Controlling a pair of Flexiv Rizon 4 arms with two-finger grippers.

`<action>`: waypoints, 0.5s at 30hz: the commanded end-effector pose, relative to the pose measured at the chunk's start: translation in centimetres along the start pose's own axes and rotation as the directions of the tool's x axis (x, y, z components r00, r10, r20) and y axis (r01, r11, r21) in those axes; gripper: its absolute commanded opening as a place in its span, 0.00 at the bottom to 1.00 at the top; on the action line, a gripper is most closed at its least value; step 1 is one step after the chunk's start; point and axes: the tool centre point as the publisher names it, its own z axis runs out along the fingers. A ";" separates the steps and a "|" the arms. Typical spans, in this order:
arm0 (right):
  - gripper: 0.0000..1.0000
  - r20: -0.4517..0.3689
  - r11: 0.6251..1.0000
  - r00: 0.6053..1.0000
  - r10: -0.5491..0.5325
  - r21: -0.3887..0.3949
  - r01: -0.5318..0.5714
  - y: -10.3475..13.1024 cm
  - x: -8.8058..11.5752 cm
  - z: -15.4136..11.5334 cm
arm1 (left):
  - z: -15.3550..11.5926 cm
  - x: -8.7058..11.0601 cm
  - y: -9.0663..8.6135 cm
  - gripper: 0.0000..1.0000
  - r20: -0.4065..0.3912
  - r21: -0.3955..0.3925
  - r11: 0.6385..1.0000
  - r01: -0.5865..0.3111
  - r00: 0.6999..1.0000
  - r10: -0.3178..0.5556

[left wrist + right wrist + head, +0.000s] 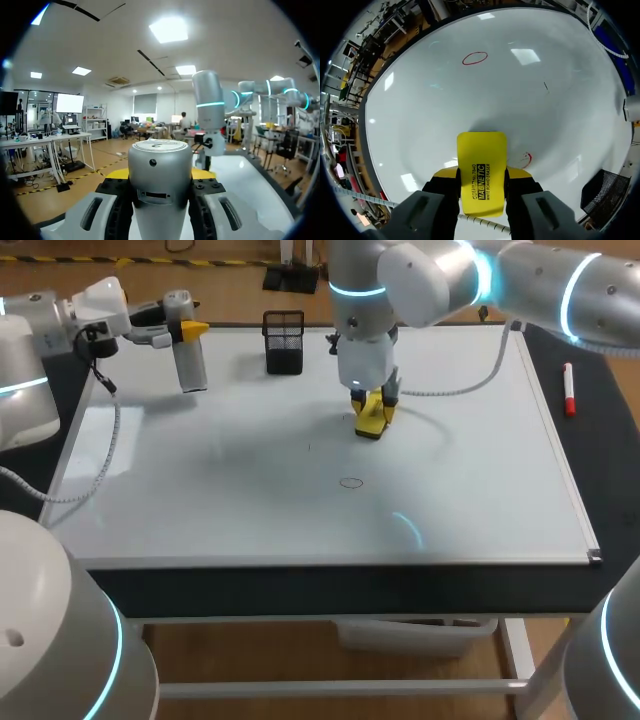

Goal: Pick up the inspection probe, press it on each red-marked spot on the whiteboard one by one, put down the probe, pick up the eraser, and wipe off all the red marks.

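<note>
Glossy white rectangular whiteboard [200, 500] covers most of the dark counter [600, 440].

Far left, over the board: left end effector [188, 330] is clamped on the silver-grey cylindrical metal probe [190, 365], fingers on both sides of the barrel. The probe is held up in the air, not yet put down, well apart from any mark.

Back edge, left of centre: black wire-mesh pen cup [284, 340], upright.

Centre: right end effector [372, 410] grips the flat yellow rectangular plastic eraser [481, 170] by its long sides. The eraser looks to be down on the board or v. close to it; can't tell contact for sure.

Key relation, right wrist view:
- The eraser's long axis runs straight out from the fingers.
- A thin red oval [474, 58] lies ahead along that axis, w/ bare board between.
- A small red arc [526, 160], prob. a part-wiped mark, sits just beside the eraser's edge, next to one finger.

Right arm is much nearer both marks. Judgement: sideways rub gets the arc, then a push fwd reaches the oval.

Far right, on the counter off the board: red-and-white marker pen [569, 390].
</note>
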 end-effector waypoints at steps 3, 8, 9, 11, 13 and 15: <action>0.00 -0.002 1.000 1.000 0.014 0.015 -0.014 -0.9 0.9 0.1 | 0.0 0.1 -0.1 0.00 0.001 0.000 1.000 -0.001 1.000 0.001; 0.00 0.013 0.999 1.000 0.023 0.041 -0.024 -1.4 1.1 -1.6 | 0.0 0.1 -0.1 0.00 0.001 0.000 1.000 -0.001 1.000 0.001; 0.00 0.016 0.999 1.000 0.024 0.045 -0.024 -1.6 1.0 -2.0 | 0.0 0.1 -0.1 0.00 0.001 0.000 1.000 -0.001 1.000 0.001; 0.00 0.027 0.998 0.999 0.021 0.054 -0.022 -1.8 0.6 -2.8 | 0.0 0.1 -0.1 0.00 0.001 0.000 1.000 -0.001 1.000 0.001; 0.00 0.035 0.998 0.999 0.013 0.062 -0.016 -1.9 0.1 -3.4 | 0.0 0.1 -0.1 0.00 0.001 0.000 1.000 -0.001 1.000 0.001; 0.00 0.038 0.998 0.999 0.001 0.069 -0.004 -1.7 -0.5 -3.8 | 0.0 0.1 -0.1 0.00 0.001 0.000 1.000 -0.001 1.000 0.001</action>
